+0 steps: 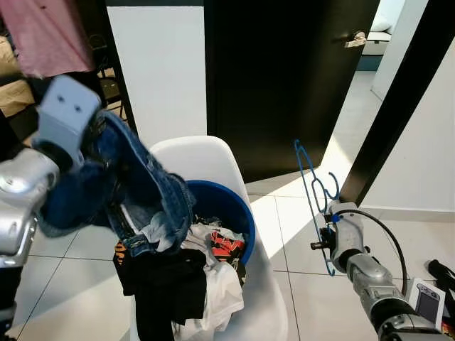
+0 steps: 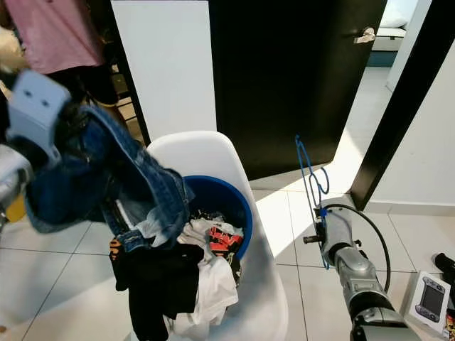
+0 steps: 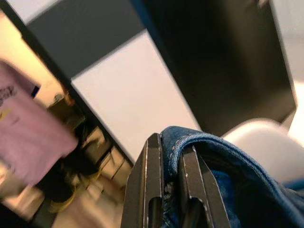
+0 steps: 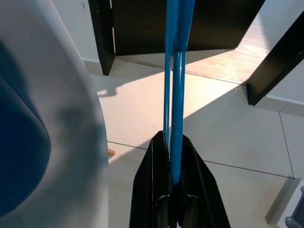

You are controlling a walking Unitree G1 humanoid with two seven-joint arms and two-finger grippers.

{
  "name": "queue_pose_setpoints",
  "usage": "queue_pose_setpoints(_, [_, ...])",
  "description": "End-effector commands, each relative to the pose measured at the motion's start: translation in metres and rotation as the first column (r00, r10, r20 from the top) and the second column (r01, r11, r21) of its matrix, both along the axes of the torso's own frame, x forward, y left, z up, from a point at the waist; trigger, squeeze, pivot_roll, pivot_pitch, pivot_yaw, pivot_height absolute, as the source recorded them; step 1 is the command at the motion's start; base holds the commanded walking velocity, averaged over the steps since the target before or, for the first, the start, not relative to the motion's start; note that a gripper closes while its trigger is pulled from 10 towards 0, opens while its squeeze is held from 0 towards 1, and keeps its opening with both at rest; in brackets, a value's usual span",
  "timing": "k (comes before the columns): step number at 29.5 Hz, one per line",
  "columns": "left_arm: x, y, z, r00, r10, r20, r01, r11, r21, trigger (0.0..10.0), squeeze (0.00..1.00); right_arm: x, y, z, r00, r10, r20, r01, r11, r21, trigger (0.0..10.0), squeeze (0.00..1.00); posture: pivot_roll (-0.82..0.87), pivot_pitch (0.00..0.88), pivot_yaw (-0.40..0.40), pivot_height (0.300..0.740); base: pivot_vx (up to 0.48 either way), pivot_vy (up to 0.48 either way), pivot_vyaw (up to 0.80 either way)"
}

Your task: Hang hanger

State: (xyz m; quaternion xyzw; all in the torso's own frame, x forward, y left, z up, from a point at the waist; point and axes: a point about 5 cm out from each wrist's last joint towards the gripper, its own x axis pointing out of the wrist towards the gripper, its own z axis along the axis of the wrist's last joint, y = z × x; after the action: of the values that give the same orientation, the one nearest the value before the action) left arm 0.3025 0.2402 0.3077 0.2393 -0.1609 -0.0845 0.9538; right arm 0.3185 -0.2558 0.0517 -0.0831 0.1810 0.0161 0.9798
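The right hand (image 4: 172,185) is clenched on a blue hanger (image 1: 313,192), its two black fingers (image 4: 148,185) pressed against the thin blue frame from either side. It holds the hanger upright out on the robot's right, over the tiled floor (image 1: 306,234) and well apart from the chair, with the hook end rising above the wrist against the dark open door (image 1: 284,78). In the right wrist view the hanger's bars run straight up from between the fingers, crossing a bright patch of sunlit tile.

The left hand (image 3: 171,190) is clamped on a pair of blue jeans (image 1: 135,185), with a seamed edge of the denim pinched between its fingers (the stitching is plain in the left wrist view). The arm is raised at the robot's left, so the jeans hang in a heavy fold from the hand down to the pile below.

That pile sits in a blue basket (image 1: 227,202) resting on the seat of a white chair (image 1: 206,153). Dark clothes (image 1: 167,284) spill over the basket's front rim, beside white cloth and a red and black piece (image 1: 227,247).

A person in a pink shirt stands at the upper left, in front of a dim shelving area. A small device (image 2: 431,297) lies on the floor at the far right.
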Motion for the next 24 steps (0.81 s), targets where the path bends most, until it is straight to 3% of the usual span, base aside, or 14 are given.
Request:
queue_pose_setpoints(1, [-0.007, -0.004, 0.02, 0.995, -0.053, 0.09, 0.054, 0.998, -0.012, 2.9, 0.0, 0.002, -0.004, 0.004, 1.0, -0.023, 0.012, 0.022, 1.0, 0.019, 10.0, 0.0, -0.01, 0.0, -0.002, 0.74, 0.0, 0.0, 0.0])
queue_pose_setpoints(2, [-0.011, -0.008, 0.029, 0.988, -0.094, 0.121, 0.1, 0.994, -0.036, 3.1, 0.0, 0.002, -0.005, 0.005, 0.999, -0.029, 0.016, 0.028, 0.999, 0.025, 10.0, 0.0, -0.01, 0.0, 0.0, 0.74, 0.0, 0.0, 0.0])
queue_pose_setpoints(3, [-0.015, -0.013, 0.037, 0.977, -0.148, 0.155, 0.16, 0.985, -0.067, 5.6, 0.0, 0.003, -0.006, 0.006, 0.999, -0.035, 0.023, 0.034, 0.999, 0.032, 10.0, 0.0, -0.02, 0.0, 0.001, 0.74, 0.0, 0.0, 0.0])
queue_pose_setpoints(4, [-0.015, -0.013, 0.037, 0.977, -0.148, 0.155, 0.16, 0.985, -0.067, 5.6, 0.0, 0.003, -0.006, 0.006, 0.999, -0.035, 0.023, 0.034, 0.999, 0.032, 10.0, 0.0, -0.02, 0.0, 0.001, 0.74, 0.0, 0.0, 0.0])
queue_pose_setpoints(5, [-0.019, -0.018, 0.046, 0.961, -0.193, 0.197, 0.218, 0.969, -0.115, 8.6, 0.0, 0.004, -0.006, 0.009, 0.998, -0.043, 0.037, 0.041, 0.998, 0.049, 10.0, 0.0, -0.02, 0.0, 0.001, 0.74, 0.0, 0.0, 0.0])
queue_pose_setpoints(9, [-0.024, -0.023, 0.056, 0.939, -0.243, 0.244, 0.288, 0.943, -0.17, 8.6, 0.0, 0.006, -0.006, 0.012, 0.997, -0.053, 0.055, 0.049, 0.996, 0.073, 10.0, 0.0, -0.02, 0.0, 0.002, 0.74, 0.0, 0.0, 0.0])
queue_pose_setpoints(10, [-0.026, -0.026, 0.063, 0.923, -0.262, 0.282, 0.32, 0.929, -0.187, 10.0, 0.0, 0.008, -0.006, 0.016, 0.995, -0.06, 0.078, 0.052, 0.993, 0.106, 10.0, 0.0, -0.02, 0.0, 0.0, 0.74, -0.315, 0.0, 0.0])
queue_pose_setpoints(13, [-0.031, -0.033, 0.076, 0.88, -0.331, 0.341, 0.415, 0.885, -0.213, 10.0, 0.0, 0.015, -0.012, 0.031, 0.986, -0.083, 0.145, 0.058, 0.984, 0.169, 10.0, 0.0, -0.02, 0.0, 0.005, 0.74, -0.33, 0.0, 0.0])
queue_pose_setpoints(24, [-0.031, -0.038, 0.075, 0.871, -0.363, 0.331, 0.449, 0.86, -0.241, 10.0, 0.0, 0.013, -0.022, 0.033, 0.984, -0.102, 0.146, 0.082, 0.987, 0.139, 10.0, 0.0, -0.03, 0.0, 0.009, 0.74, -0.333, 0.0, 0.0])
